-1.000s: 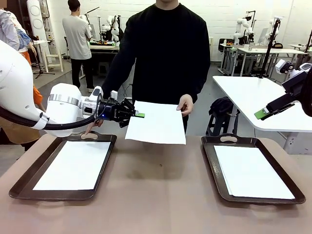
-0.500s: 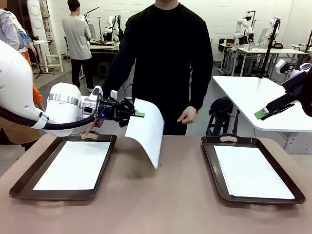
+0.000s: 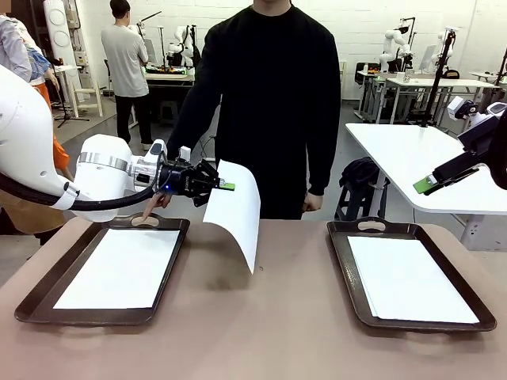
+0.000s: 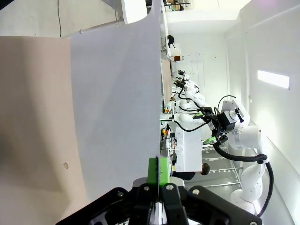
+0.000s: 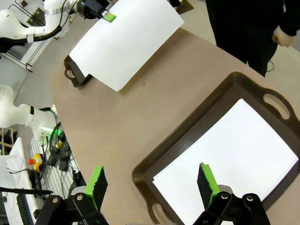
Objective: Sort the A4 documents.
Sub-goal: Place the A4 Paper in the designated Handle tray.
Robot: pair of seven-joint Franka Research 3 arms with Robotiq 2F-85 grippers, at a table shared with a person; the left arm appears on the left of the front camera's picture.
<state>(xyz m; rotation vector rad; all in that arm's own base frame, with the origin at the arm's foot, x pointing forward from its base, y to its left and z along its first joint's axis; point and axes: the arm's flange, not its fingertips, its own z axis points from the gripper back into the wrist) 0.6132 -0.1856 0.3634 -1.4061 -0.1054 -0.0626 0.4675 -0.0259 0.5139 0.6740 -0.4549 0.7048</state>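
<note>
White and thin, a blank A4 paper sheet hung curled above the brown table, pinched at its nine o'clock edge by the left gripper, whose green pads were clamped tight on it. Below, at eight o'clock, a dark brown handled tray held another sheet. At four o'clock, a matching tray held more paper. High at three o'clock, the right gripper stood wide apart, holding nothing.

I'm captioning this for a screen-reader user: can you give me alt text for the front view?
The left gripper, shut on one edge of a white A4 sheet, holds it drooping above a brown table. A person in black stands behind; a dark tray sits on each side, each holding paper.
</note>
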